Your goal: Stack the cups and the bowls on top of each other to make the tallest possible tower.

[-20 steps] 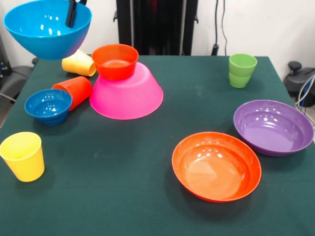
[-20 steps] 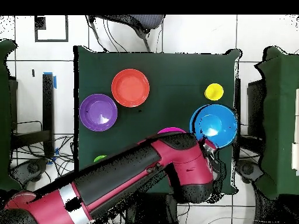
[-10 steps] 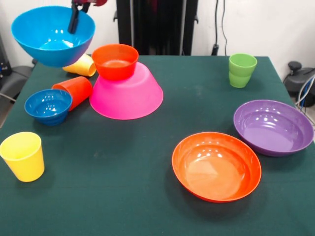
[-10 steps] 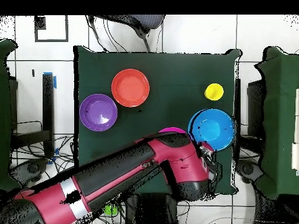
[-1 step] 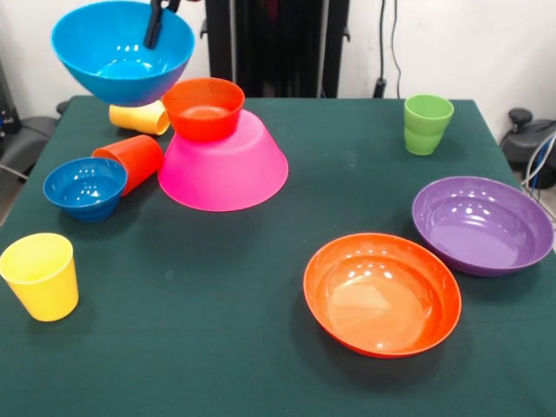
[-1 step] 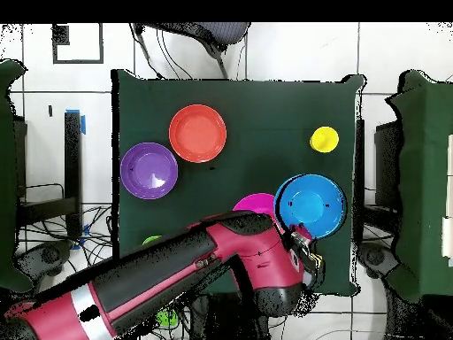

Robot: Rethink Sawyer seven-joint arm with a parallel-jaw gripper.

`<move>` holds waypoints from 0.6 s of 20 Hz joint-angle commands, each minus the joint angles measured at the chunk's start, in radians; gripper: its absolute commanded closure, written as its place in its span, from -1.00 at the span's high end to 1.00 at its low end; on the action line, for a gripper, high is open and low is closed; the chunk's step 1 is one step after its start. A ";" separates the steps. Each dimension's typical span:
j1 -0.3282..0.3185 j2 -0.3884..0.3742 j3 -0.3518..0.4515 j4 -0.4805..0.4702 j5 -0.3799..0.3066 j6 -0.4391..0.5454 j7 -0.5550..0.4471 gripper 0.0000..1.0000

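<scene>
My gripper (image 5: 155, 33) is shut on the far rim of the medium blue bowl (image 5: 122, 54), one finger inside it. The bowl hangs in the air just left of the tower and above its top. The tower is an upside-down large pink bowl (image 5: 224, 169) with a small orange bowl (image 5: 203, 108) upright on it. In the overhead view the blue bowl (image 6: 310, 205) partly covers the pink bowl (image 6: 255, 202), and the arm (image 6: 230, 270) hides more of it. A small blue bowl (image 5: 85, 187), a tipped orange-red cup (image 5: 132, 161) and a tipped yellow cup (image 5: 139, 118) lie left of the tower.
An upright yellow cup (image 5: 40, 276) stands at the near left. A green cup (image 5: 427, 123) stands at the far right. The wide orange bowl (image 5: 382, 294) and wide purple bowl (image 5: 482, 224) sit at the near right of the green table (image 5: 217, 330).
The gripper has carried the medium blue bowl to the right in the front view, closer to the tower. Nothing on the table has moved.
</scene>
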 commanded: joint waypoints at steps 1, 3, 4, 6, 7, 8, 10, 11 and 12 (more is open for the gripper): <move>0.006 -0.085 0.195 0.082 0.010 -0.056 0.114 -1.00; 0.014 -0.106 0.197 0.106 0.015 -0.051 0.102 -1.00; 0.018 -0.119 0.200 0.118 0.017 -0.052 0.103 -1.00; 0.018 -0.147 0.211 0.144 0.025 -0.053 0.095 -1.00; 0.014 -0.162 0.219 0.157 0.031 -0.053 0.085 -1.00; 0.005 -0.177 0.234 0.173 0.045 -0.053 0.066 -1.00; 0.007 -0.187 0.253 0.191 0.056 -0.040 0.057 -1.00; 0.007 -0.193 0.261 0.199 0.060 -0.032 0.051 -1.00; 0.003 -0.198 0.272 0.210 0.072 -0.021 0.037 -1.00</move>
